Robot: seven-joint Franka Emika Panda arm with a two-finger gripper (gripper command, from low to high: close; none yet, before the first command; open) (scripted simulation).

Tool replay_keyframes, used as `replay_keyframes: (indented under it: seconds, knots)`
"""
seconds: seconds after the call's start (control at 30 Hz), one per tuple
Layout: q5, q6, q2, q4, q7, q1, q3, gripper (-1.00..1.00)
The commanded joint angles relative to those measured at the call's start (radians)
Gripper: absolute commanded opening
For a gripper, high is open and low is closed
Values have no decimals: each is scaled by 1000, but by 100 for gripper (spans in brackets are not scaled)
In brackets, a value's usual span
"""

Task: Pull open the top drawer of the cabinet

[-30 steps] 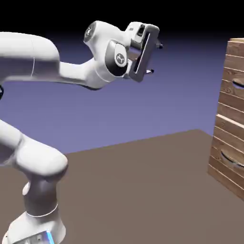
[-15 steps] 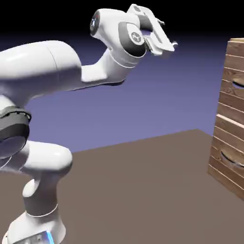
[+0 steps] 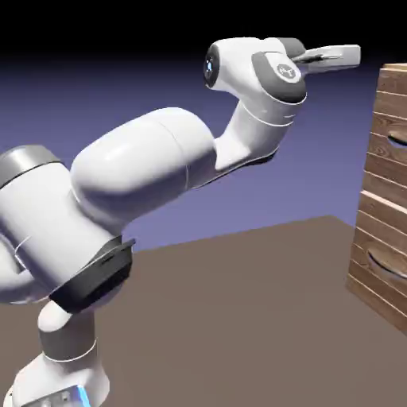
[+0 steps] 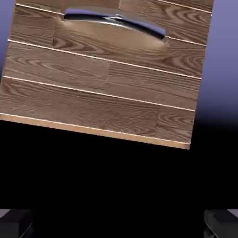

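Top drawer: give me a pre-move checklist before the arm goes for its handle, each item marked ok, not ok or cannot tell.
1. Gripper open: ok, the fingertips stand wide apart.
2. Nothing held between the fingertips: ok.
3. Handle in the hand view: ok, its whole arc shows near the top edge.
4. Fingertips at the handle: not ok, the gripper is up beside the cabinet's top, with a gap between.
5. Top drawer closed: cannot tell for certain, though it looks flush with the front.
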Motion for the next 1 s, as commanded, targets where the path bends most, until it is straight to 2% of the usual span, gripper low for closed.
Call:
replay_keyframes:
  seconds: [0.0, 0.6, 0.67, 0.9, 0.93, 0.97]
  knots:
    - [-36, -5, -9, 15, -44, 25, -20, 0]
    - [-680, -94, -173, 284, -826, 477, -370, 0]
    - [-699, -96, -178, 292, -849, 490, -380, 0]
    - [-666, -28, -200, 530, -925, 664, -437, 0]
    - [-666, -28, -200, 530, -925, 664, -437, -100]
    - [-666, -28, -200, 530, -925, 664, -437, -100]
